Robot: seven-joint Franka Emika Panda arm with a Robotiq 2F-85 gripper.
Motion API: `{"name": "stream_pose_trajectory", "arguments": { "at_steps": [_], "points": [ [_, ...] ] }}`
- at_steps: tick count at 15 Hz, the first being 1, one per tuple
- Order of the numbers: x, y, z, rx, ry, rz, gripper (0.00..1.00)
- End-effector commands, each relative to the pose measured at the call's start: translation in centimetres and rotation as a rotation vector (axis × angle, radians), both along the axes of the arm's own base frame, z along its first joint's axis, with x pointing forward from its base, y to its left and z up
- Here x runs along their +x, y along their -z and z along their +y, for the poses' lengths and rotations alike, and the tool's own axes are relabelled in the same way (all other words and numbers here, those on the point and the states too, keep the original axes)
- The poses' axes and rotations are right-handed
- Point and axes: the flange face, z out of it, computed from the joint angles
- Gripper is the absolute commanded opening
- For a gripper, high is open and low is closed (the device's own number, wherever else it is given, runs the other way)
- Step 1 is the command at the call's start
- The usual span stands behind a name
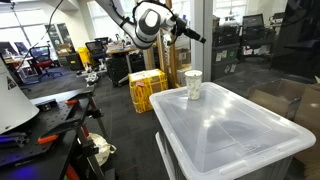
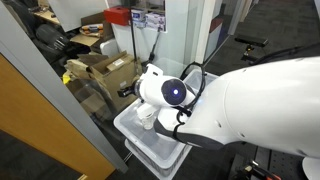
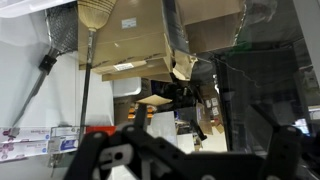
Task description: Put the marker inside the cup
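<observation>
My gripper [image 1: 186, 33] hangs well above the cup [image 1: 192, 85], clear of it. In the wrist view its fingers [image 3: 100, 160] are spread wide with nothing between them. The cup stands upright on the lid [image 1: 235, 135] of a clear plastic bin, near the lid's far corner, directly below the gripper. I cannot make out the marker in any view, so I cannot tell where it lies relative to the fingers or the cup.
</observation>
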Motion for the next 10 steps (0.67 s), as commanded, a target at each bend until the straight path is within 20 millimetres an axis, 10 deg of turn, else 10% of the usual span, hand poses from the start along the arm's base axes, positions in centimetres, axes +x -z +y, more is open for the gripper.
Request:
{"name": "stream_pose_trajectory", "arguments": {
  "at_steps": [1,10],
  "points": [
    [0.5,-1.7,-0.7,0.033,-0.025,0.021,1.00],
    [1.1,-1.1,-2.0,0.037,-0.025,0.040,1.00]
  ]
}}
